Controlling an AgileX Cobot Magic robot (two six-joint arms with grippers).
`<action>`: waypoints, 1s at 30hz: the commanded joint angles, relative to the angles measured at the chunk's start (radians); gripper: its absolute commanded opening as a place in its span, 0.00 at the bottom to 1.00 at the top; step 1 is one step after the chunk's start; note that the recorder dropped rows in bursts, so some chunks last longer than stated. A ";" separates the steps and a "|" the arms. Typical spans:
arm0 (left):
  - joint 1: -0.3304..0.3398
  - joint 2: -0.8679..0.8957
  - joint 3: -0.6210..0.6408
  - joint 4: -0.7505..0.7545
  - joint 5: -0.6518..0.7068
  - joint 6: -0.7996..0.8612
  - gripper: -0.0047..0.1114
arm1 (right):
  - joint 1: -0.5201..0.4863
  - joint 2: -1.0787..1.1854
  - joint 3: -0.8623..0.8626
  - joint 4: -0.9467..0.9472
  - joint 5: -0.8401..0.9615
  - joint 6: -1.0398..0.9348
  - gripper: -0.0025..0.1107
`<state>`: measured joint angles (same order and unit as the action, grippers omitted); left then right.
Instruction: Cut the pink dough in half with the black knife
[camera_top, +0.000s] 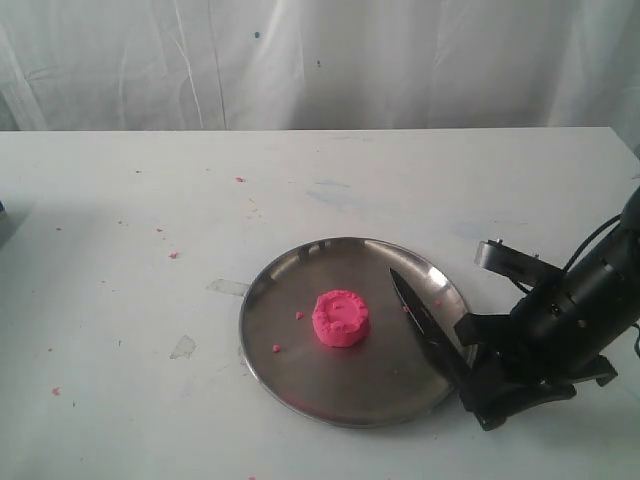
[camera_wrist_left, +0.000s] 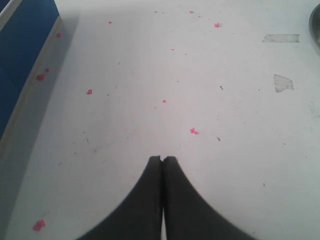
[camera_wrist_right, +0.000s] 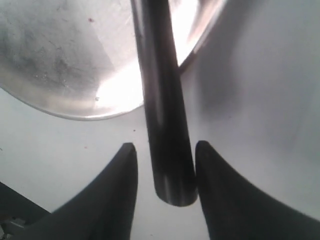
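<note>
The pink dough (camera_top: 341, 319), one round puck with a dimpled top, sits near the middle of the round steel plate (camera_top: 295, 365). The black knife (camera_top: 420, 315) lies across the plate's right side, its blade tip pointing into the plate and its handle running out over the rim. My right gripper (camera_top: 470, 378) is low at the handle end. In the right wrist view the gripper (camera_wrist_right: 166, 145) is open around the knife handle (camera_wrist_right: 162, 115): one finger touches it and a gap shows on the other side. My left gripper (camera_wrist_left: 163, 158) is shut on nothing above bare table and is out of the exterior view.
Tiny pink crumbs (camera_wrist_left: 193, 131) are scattered over the white table, with a few on the plate (camera_top: 276, 348). Two scraps of clear tape (camera_top: 183, 347) lie left of the plate. A blue panel (camera_wrist_left: 20, 55) borders the table beside the left gripper. A white curtain hangs behind.
</note>
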<state>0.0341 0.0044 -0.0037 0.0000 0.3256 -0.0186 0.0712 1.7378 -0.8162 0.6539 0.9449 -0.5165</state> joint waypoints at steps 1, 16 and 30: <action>0.003 -0.004 0.004 0.000 0.020 -0.004 0.04 | -0.005 -0.003 0.000 0.003 -0.005 -0.015 0.40; 0.003 -0.004 0.004 0.000 0.020 -0.004 0.04 | -0.005 0.000 0.000 -0.001 -0.028 -0.077 0.40; 0.003 -0.004 0.004 0.000 0.020 -0.004 0.04 | -0.033 0.031 0.000 0.017 -0.016 -0.090 0.39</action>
<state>0.0341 0.0044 -0.0037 0.0000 0.3256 -0.0186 0.0444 1.7454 -0.8162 0.6562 0.9087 -0.5953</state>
